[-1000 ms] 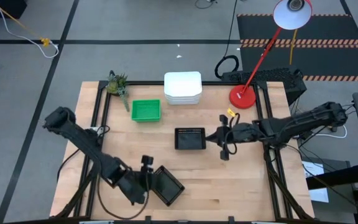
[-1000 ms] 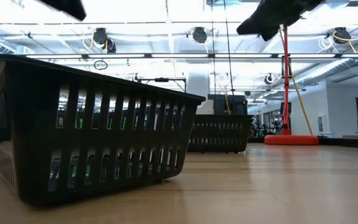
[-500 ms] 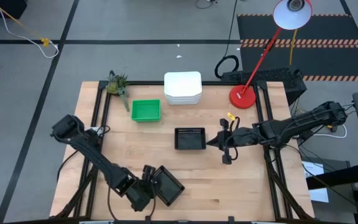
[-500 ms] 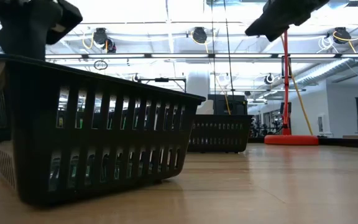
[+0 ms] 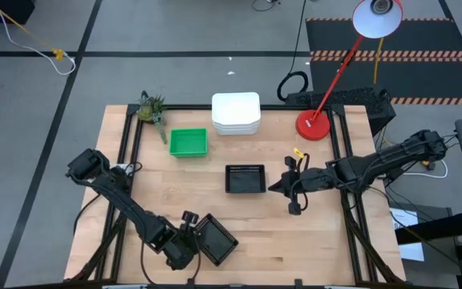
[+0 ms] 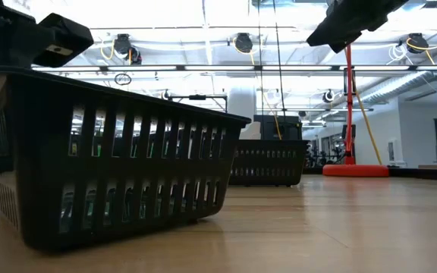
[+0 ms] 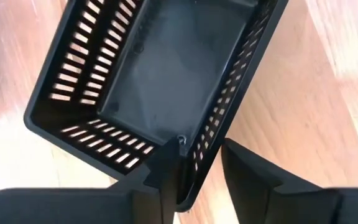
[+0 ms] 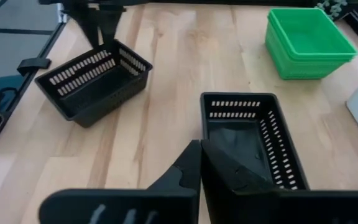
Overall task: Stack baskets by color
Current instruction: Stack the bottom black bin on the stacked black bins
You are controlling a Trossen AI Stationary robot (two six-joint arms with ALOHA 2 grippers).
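Left gripper [image 7: 197,171] is straddling the near wall of the loose black basket [image 5: 215,238] at the front of the table: one finger inside the rim, one outside, and a gap is showing on the outer side, so it is not clamping yet. Cannot tell if the inner finger is touching the wall. The basket is lying skewed, directly ahead of the fingers, its floor on the wood.

Right gripper [image 8: 199,163] is hovering with its fingers pressed together, holding nothing, just beside the second black basket [image 5: 245,179] in mid-table.

To do this step well, I judge: close squarely on the wall, low enough that the perforated plastic is not flexing out of the pinch; lift level; turn the basket to match the mid-table one before nesting. Risk: a thin rim grip letting it swing or slip.

Well beyond the left gripper, the green stack [image 5: 188,142] and the white stack [image 5: 236,112] are looking finished.
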